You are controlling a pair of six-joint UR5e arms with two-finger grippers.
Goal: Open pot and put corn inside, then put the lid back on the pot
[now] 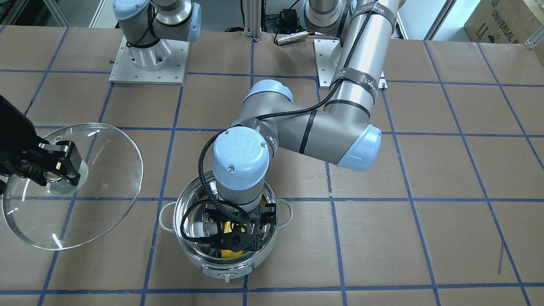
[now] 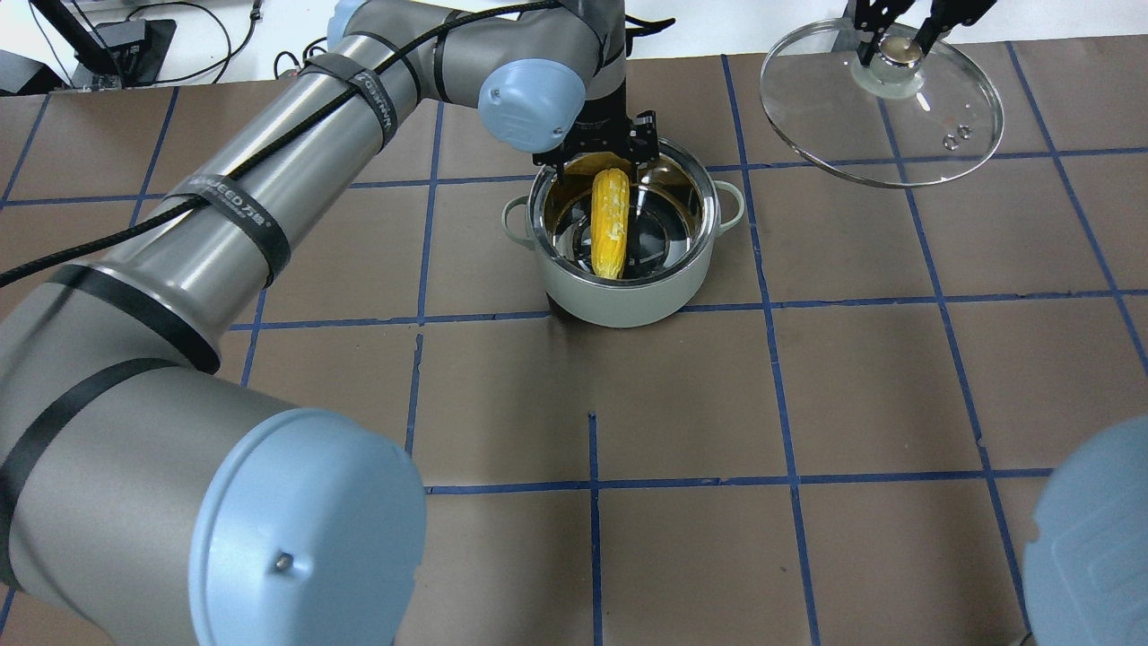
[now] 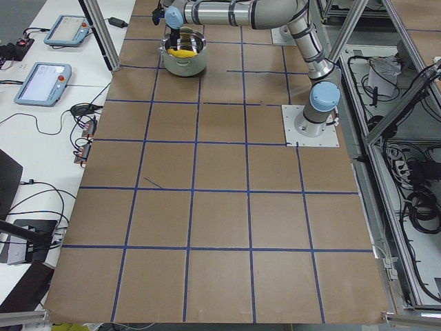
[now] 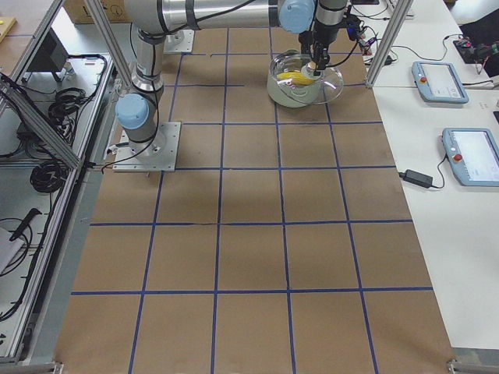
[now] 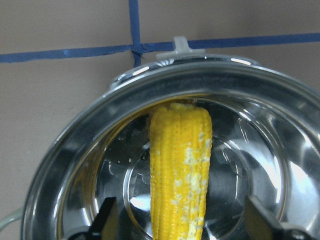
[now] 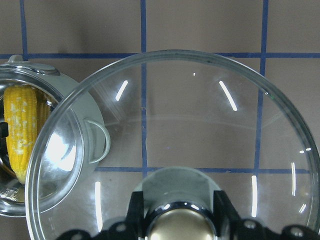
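Observation:
The pot (image 2: 628,301) stands open on the table, its knob panel on the far side from the robot (image 1: 227,276). The yellow corn (image 2: 610,224) lies inside it, leaning against the wall. My left gripper (image 2: 603,157) hangs in the pot's mouth over the corn's far end. In the left wrist view its fingers (image 5: 107,222) stand wide apart on either side of the corn (image 5: 181,165) without touching it. My right gripper (image 2: 897,40) is shut on the knob of the glass lid (image 2: 933,135) and holds it tilted above the table, to the pot's right.
The brown table (image 2: 807,386) carries a grid of blue tape. The left arm's elbow (image 1: 340,136) hangs over the table behind the pot. The arm bases (image 1: 148,59) stand at the robot's edge. Teach pendants (image 4: 440,78) lie on a side bench.

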